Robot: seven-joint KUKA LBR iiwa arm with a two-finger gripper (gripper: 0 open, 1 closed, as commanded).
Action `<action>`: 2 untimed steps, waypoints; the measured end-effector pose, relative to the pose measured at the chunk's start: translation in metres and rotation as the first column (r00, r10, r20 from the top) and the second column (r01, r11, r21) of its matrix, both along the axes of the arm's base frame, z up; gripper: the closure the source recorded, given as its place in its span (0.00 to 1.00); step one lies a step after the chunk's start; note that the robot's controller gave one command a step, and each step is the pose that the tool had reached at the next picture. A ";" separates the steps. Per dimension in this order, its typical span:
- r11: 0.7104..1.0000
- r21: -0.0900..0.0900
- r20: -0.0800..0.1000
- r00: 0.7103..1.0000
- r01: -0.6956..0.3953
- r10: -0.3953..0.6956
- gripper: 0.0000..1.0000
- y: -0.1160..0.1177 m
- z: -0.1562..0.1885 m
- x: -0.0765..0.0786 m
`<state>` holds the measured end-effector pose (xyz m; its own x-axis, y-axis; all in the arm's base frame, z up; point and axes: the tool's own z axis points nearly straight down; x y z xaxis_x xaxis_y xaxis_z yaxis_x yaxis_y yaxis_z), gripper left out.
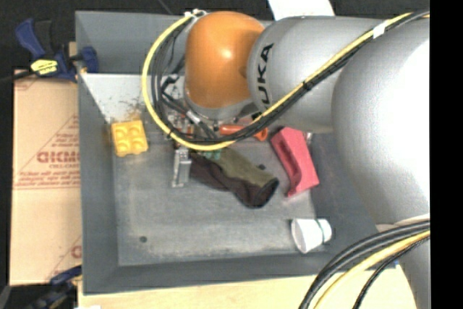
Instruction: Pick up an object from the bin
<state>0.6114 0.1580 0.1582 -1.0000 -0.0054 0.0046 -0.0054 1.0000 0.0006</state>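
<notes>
My gripper [180,168] comes down from under the orange cover in the middle of the bin. It sits at the left end of a dark brown and olive cloth item, like a sock [239,177], which lies crumpled across the bin floor. Whether it touches the cloth I cannot tell. A yellow studded toy brick [129,137] lies to the gripper's upper left, apart from it. A pink wedge-shaped block [295,160] lies just right of the cloth.
A small white cap or cup [310,234] lies on its side near the bin's front right corner. The arm covers the back right of the bin. Bare floor runs along the front and front left.
</notes>
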 end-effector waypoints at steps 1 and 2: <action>1.000 0.001 0.008 1.000 0.006 -0.006 0.00 -0.001 0.005 0.002; 0.979 0.002 0.008 0.979 0.203 -0.203 0.00 -0.075 -0.087 -0.014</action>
<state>0.5977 0.0828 0.0710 -0.9803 0.1977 -0.0032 0.1976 0.9803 0.0025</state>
